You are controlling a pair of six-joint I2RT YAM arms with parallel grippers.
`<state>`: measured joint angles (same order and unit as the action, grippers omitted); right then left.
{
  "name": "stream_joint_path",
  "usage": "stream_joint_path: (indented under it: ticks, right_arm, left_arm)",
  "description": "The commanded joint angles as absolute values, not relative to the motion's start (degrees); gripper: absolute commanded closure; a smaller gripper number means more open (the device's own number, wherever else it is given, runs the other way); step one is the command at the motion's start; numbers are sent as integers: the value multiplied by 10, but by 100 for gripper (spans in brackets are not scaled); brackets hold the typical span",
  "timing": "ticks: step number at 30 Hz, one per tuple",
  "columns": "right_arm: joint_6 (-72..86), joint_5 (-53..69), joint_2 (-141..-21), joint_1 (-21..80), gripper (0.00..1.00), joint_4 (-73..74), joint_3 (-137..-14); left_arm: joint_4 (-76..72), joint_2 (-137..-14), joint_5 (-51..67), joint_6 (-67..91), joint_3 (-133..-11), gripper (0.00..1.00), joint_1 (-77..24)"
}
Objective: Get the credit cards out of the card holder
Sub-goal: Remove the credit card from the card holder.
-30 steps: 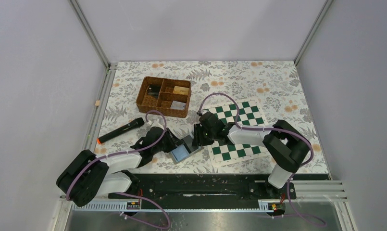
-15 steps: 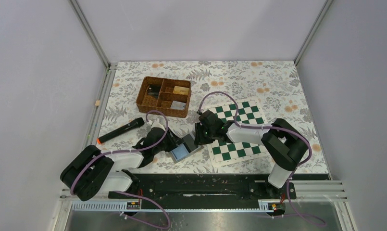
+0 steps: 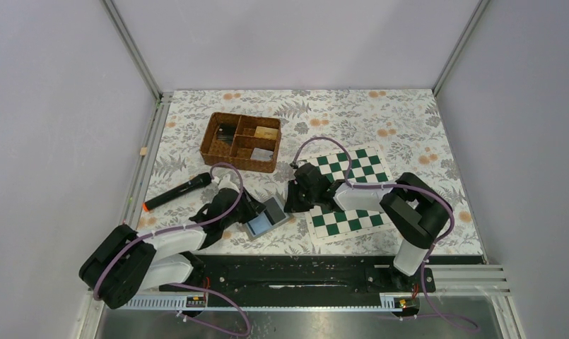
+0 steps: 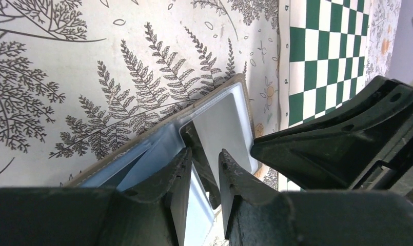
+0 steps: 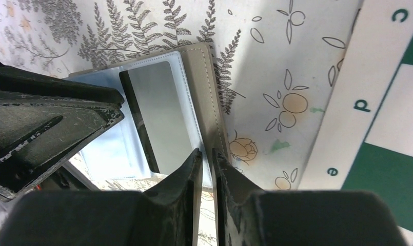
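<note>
top external: chessboard (image 3: 366, 164) beside holder (image 3: 266, 219) (basket (image 3: 240, 164) behind)

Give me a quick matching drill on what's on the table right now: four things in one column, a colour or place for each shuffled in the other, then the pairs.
Things:
1. card holder
2. wicker basket
3. chessboard mat
4. black stick

Descriptions:
A. green and white squares, at the right
B. lying open, pale blue inside showing
C. orange-tipped, near the left edge
D. brown, split into compartments, farthest back

Pairs: 1-B, 2-D, 3-A, 4-C
</note>
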<state>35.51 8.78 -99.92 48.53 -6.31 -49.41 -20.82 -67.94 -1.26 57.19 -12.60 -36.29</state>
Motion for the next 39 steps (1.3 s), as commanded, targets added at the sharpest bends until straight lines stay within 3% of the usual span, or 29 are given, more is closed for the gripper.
stream_joint_path:
  ticks: [1,15,21,29,39]
  right_arm:
    - [381,110,-1024,484,81,-81,-459]
    - [381,113,-995,484,84,-53,-462]
    - [370,114,-943,484,75,-5,-486]
    - [358,116,-907,487,78,36,-520]
    - [362,139,-890,504,82,-20,-534]
  left_arm:
    - [-194,-645,-34,551,-119,74,-365]
    - [-200,-655,-39,568,-105,75,-365]
    - [-201,-653,-36,571,-100,75,-365]
    - [-213,-671,-33,575,-98,75,-366]
    - [-216,-688,-31,572,-104,75,-366]
